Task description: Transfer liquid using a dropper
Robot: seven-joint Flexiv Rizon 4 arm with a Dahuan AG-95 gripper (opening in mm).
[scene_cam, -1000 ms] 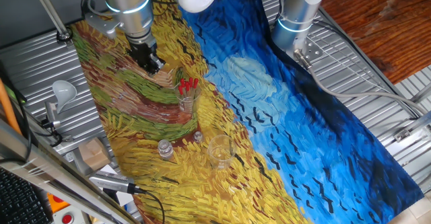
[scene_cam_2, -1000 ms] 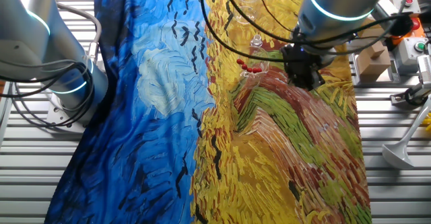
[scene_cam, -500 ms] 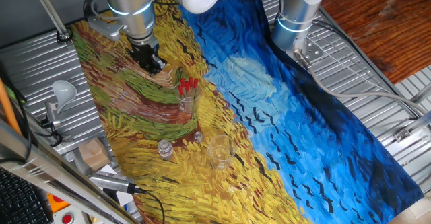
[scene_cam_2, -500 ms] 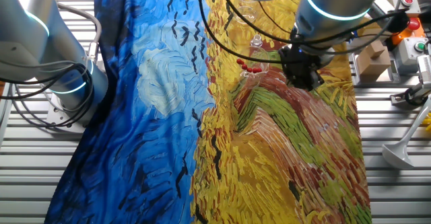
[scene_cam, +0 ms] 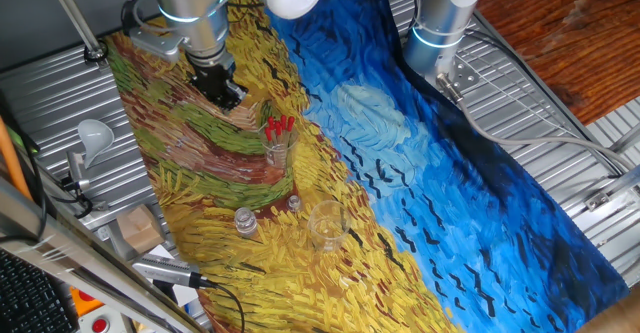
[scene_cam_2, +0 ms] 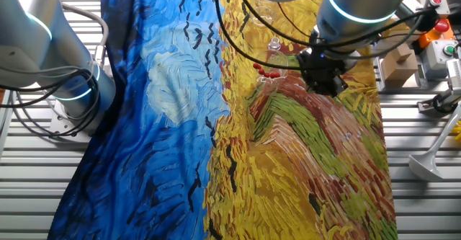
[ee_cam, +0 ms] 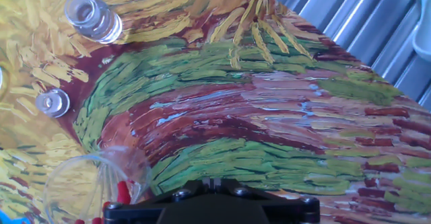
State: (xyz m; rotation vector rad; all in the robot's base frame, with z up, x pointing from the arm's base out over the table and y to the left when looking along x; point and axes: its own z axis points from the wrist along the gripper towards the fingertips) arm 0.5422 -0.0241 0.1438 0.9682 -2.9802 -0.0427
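Several droppers with red bulbs [scene_cam: 280, 124] stand in a clear glass cup [scene_cam: 277, 145] on the painted cloth. They also show in the other fixed view [scene_cam_2: 267, 72] and at the bottom left of the hand view [ee_cam: 123, 194]. My black gripper [scene_cam: 228, 97] hangs above the cloth, up and to the left of the cup and apart from it. In the other fixed view the gripper [scene_cam_2: 328, 83] is to the right of the cup. In the hand view the fingertips [ee_cam: 211, 182] sit together with nothing between them.
A small clear vial [scene_cam: 245, 222] [ee_cam: 92, 17], a tiny clear bottle [scene_cam: 294, 203] [ee_cam: 52, 103] and a clear beaker [scene_cam: 326, 225] stand on the yellow part of the cloth below the cup. A second robot base [scene_cam: 440, 23] stands at the cloth's far edge.
The gripper has shifted only slightly above the cloth. The cup, droppers and other glassware have not moved.
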